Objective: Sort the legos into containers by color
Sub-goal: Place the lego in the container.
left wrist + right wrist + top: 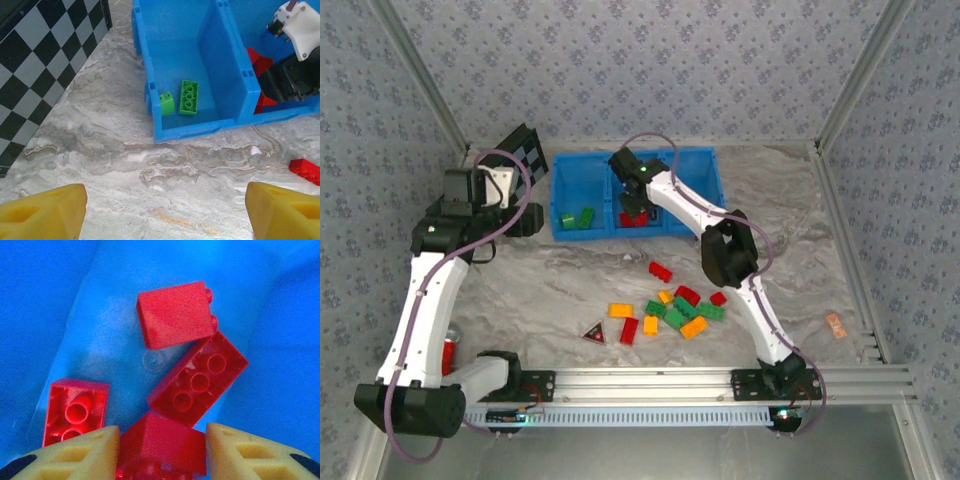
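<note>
The blue bin [588, 162] stands at the back of the table with its containers side by side. Two green legos [188, 97] lie in the left container [210, 45]. My right gripper [162, 452] hangs low inside the middle container [638, 190] over several red legos [197, 380]. Its jaws stand open, and a red lego [162, 442] sits between the yellow fingers [80, 455], a thin gap showing on its right side. My left gripper [167, 212] is open over bare table, just off the front left corner of the left container. Loose red, green and orange legos [675, 315] lie mid-table.
A black-and-white checkerboard [40, 65] leans left of the bin. A dark red-edged triangle [593, 334] lies near the loose pile, and a red lego [305, 170] sits in front of the bin. A small orange piece [835, 325] lies by the right rail. Metal rails edge the table.
</note>
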`<control>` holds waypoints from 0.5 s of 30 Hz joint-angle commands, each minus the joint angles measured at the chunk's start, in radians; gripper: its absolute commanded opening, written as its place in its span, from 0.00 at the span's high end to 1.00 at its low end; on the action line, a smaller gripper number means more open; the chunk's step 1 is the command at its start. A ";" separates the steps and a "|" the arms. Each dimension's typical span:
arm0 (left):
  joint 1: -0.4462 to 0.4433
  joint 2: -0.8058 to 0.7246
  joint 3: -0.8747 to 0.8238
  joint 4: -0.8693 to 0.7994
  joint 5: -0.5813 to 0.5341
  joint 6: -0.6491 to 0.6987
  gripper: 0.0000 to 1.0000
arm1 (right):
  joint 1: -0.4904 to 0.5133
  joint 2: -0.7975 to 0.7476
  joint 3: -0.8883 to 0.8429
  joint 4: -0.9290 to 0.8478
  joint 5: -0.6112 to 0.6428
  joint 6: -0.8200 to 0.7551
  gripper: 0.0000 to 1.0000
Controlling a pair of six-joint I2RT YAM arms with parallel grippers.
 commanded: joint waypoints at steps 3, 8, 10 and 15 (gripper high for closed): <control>0.007 -0.005 0.002 0.040 0.050 -0.018 0.17 | 0.022 -0.259 -0.161 0.036 -0.054 -0.060 0.44; 0.007 0.031 0.006 0.053 0.082 -0.013 0.17 | 0.047 -0.394 -0.292 0.001 -0.061 -0.078 0.37; 0.008 0.038 0.007 0.056 0.096 -0.018 0.17 | 0.059 -0.441 -0.350 -0.021 -0.049 -0.076 0.37; 0.008 0.040 -0.005 0.051 0.114 -0.022 0.16 | 0.078 -0.582 -0.590 0.001 -0.085 -0.080 0.37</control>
